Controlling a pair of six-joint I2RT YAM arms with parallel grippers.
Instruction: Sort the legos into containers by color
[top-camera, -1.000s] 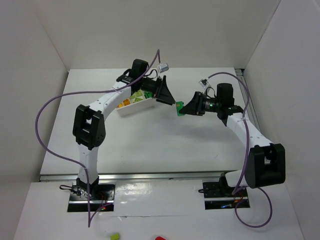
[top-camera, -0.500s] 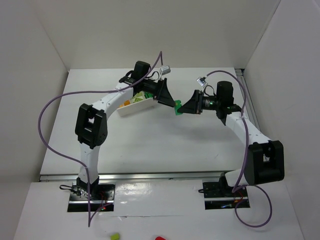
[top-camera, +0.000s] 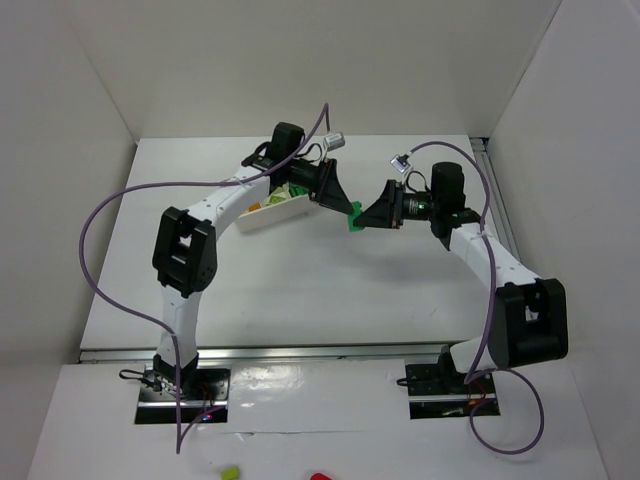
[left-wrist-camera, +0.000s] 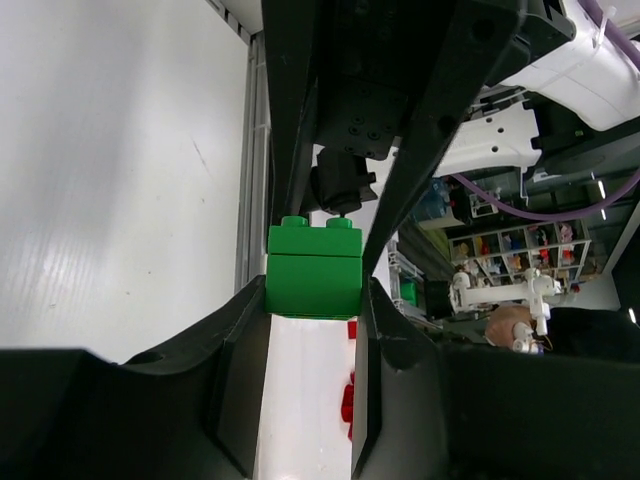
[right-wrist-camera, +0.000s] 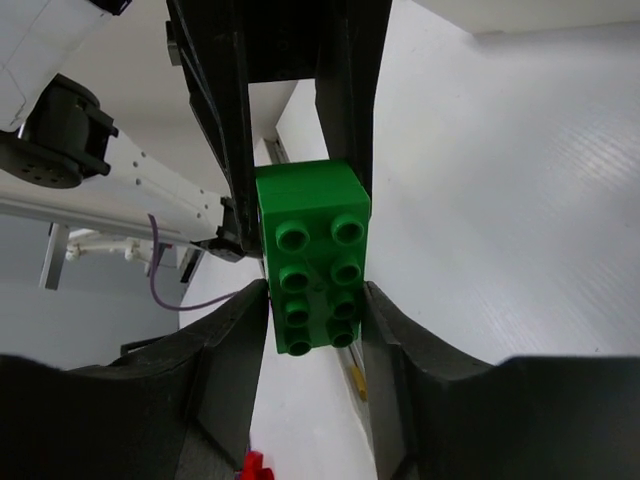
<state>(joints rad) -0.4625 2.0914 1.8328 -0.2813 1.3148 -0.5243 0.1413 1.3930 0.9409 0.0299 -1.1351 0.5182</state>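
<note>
Green lego (right-wrist-camera: 310, 250), showing eight studs in the right wrist view, is gripped low on its sides by the right jaws, which are closed to the brick's width. Its far end is flanked by the left jaws. In the left wrist view the same green lego (left-wrist-camera: 314, 270) is seated between the tips of the left jaws. Both tips touch its sides, so these jaws are likewise closed on it and parted only by the brick.

In the top view, a small lime object (top-camera: 230, 471) and a small red object (top-camera: 320, 477) are seen at the bottom edge, in front of the arm bases; they cannot be identified. Beyond the bases a broad stretch of bare desk (top-camera: 320, 290) is shown between the left arm (top-camera: 180, 250) and the right arm (top-camera: 500, 270). Purple cables (top-camera: 95, 220) are looped outward on both sides.

Farther back, at mid-desk, the green lego (top-camera: 354, 213) is held where the two sets of jaws meet. It is well above the desk.

Just left of it the white tray (top-camera: 270, 217) is set at an angle, its right end under the left arm's wrist. Orange-yellow pieces (top-camera: 247, 210) are seen in the left-end compartment and pale green pieces (top-camera: 274, 193) in the middle one. The contents of the right-end compartment cannot be told.

A strip of bare desk is visible between the tray and the back wall (top-camera: 330, 70). The desk is closed in by side walls (top-camera: 60, 150) at left and right.
</note>
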